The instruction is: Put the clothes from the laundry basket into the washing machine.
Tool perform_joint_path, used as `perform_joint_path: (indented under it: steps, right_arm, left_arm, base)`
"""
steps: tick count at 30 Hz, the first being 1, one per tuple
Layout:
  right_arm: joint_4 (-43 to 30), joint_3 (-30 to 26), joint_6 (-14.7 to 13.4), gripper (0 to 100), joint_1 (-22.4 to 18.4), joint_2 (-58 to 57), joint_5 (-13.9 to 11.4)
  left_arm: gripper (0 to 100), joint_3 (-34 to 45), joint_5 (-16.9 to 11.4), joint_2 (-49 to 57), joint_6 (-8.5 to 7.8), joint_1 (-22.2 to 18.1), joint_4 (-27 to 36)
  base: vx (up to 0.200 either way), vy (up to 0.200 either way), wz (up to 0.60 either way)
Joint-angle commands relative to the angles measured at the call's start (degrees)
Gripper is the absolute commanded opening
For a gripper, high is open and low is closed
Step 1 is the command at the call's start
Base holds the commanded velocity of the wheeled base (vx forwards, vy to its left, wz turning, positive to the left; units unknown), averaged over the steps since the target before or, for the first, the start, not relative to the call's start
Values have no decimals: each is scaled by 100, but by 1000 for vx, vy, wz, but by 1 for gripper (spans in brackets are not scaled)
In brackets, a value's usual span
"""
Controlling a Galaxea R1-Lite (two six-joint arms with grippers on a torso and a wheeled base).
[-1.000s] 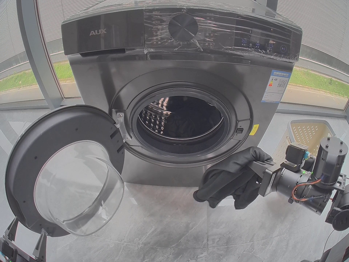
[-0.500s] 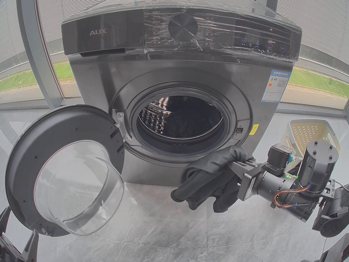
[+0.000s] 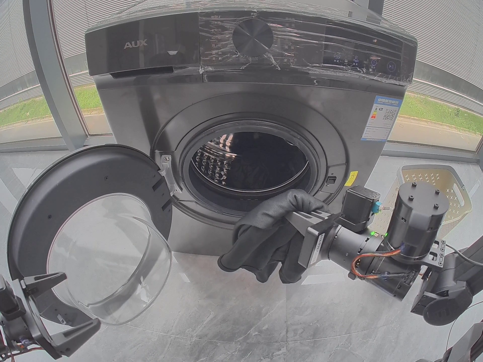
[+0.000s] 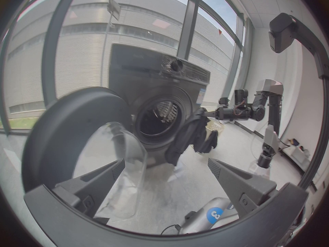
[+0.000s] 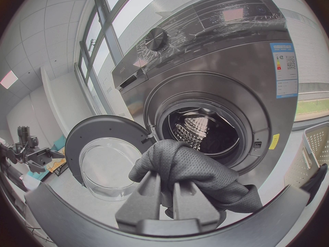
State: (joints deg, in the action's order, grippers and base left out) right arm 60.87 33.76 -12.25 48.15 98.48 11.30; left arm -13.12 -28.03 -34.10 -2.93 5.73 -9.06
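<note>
Right gripper (image 3: pixel 301 220) is clamped on a floppy black mesh-knit garment (image 3: pixel 259 240), hanging just below the round opening of the washing machine (image 3: pixel 151 106). Its dimpled steel drum (image 3: pixel 216 164) has something dark inside. A perforated beige laundry basket (image 3: pixel 445 187) sits beside it. Left gripper (image 3: pixel 80 300) is spread wide by the glass-bowl door (image 3: pixel 100 257).
</note>
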Motion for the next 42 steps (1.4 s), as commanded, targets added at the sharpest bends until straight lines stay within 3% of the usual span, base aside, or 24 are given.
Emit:
perform_joint_path:
  steps: [1, 10, 14, 16, 18, 27, 30, 42]
  right_arm:
    - [66, 474, -76, 0, 36, 383, -128]
    - [136, 562, -93, 0, -16, 427, -128]
    - [127, 536, -234, 0, -34, 418, -286]
    - [127, 518, -260, 0, -34, 418, -304]
    - [136, 456, -278, 0, -25, 418, -321]
    - [136, 439, -295, 0, 19, 392, -295]
    - [153, 386, -295, 0, 36, 365, -295]
    - [153, 377, -287, 0, 63, 348, -278]
  left_arm:
    - [100, 2, -238, -2382, -94, 1246, -1230]
    - [100, -59, -221, -4720, -138, 1703, -3023]
    - [100, -68, -212, -5705, -129, 1888, -4060]
    - [100, -77, -221, -5854, -138, 1923, -4218]
    - [100, -165, -221, -6531, -103, 2046, -4895]
    - [100, -657, -177, -7559, -6, 2081, -5589]
    - [100, -859, -168, -7788, 205, 2081, -5818]
    - [100, -1281, -80, -8113, 249, 2196, -5888]
  base:
    - [0, 0, 0]
    - [0, 0, 0]
    - [0, 0, 0]
    - [0, 0, 0]
    - [0, 0, 0]
    - [0, 0, 0]
    - [0, 0, 0]
    - [0, 0, 0]
